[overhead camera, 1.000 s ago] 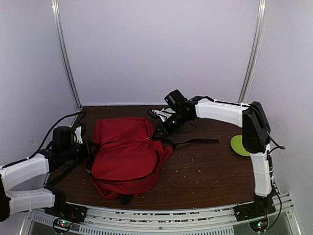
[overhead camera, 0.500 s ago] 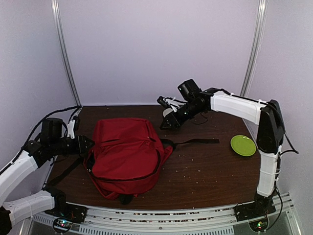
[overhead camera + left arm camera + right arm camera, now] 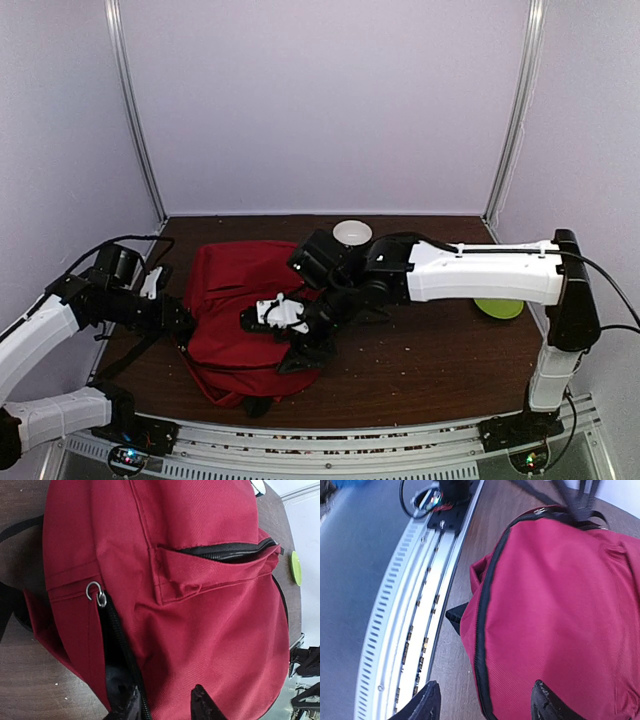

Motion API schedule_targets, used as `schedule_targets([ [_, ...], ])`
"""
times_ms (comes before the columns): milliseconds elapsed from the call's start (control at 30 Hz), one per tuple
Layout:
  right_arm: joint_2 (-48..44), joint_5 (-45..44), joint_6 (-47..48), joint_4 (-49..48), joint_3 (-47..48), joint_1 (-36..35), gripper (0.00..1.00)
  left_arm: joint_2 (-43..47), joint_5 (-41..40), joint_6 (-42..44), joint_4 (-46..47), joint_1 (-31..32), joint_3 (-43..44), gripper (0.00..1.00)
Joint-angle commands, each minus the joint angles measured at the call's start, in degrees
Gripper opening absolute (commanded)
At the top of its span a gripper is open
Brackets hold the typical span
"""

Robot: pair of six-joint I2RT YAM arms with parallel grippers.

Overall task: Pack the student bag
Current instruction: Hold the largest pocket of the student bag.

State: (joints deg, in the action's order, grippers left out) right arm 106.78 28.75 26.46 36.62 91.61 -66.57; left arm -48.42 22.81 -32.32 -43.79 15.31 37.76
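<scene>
The student bag [image 3: 250, 310] is a red backpack lying flat at the table's left-centre. My left gripper [image 3: 182, 320] is at its left edge. In the left wrist view the left gripper [image 3: 162, 710] is open, one fingertip [image 3: 122, 707] by the black main zipper [image 3: 117, 645], the other over red cloth. My right gripper [image 3: 300, 355] hangs over the bag's near side. In the right wrist view the right gripper [image 3: 485, 707] is open wide, straddling the bag's [image 3: 555, 615] zippered edge, gripping nothing.
A white bowl [image 3: 352, 232] stands at the back of the table. A green plate [image 3: 498, 308] lies at the right, partly behind the right arm. Black straps [image 3: 130, 355] trail off the bag's left. The metal rail [image 3: 405, 630] runs along the near edge.
Both grippers have opened. The right arm swung from the back of the table across the bag to its near side. The left gripper drew off, then returned to the bag's left edge.
</scene>
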Motion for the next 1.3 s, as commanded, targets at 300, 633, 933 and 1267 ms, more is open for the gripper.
schedule_targets([
  [300, 6.50, -13.80, 8.50, -1.94, -3.33, -1.59, 0.46, -3.66, -2.33, 1.30, 0.11, 0.29, -0.01, 0.38],
  [633, -3.10, -20.05, 12.30, -5.97, -16.75, 6.01, 0.01, -3.07, 2.81, 6.52, 6.33, 3.78, 1.71, 0.38],
  [933, -9.02, -21.96, 15.42, -9.49, -27.47, 12.90, 0.01, -13.12, -0.33, 17.59, 15.05, 20.68, 6.97, 0.34],
  [1267, -9.69, -18.23, 12.11, -11.17, -28.30, 13.63, 0.02, -19.60, -0.18, 23.03, 17.22, 29.41, 7.00, 0.34],
])
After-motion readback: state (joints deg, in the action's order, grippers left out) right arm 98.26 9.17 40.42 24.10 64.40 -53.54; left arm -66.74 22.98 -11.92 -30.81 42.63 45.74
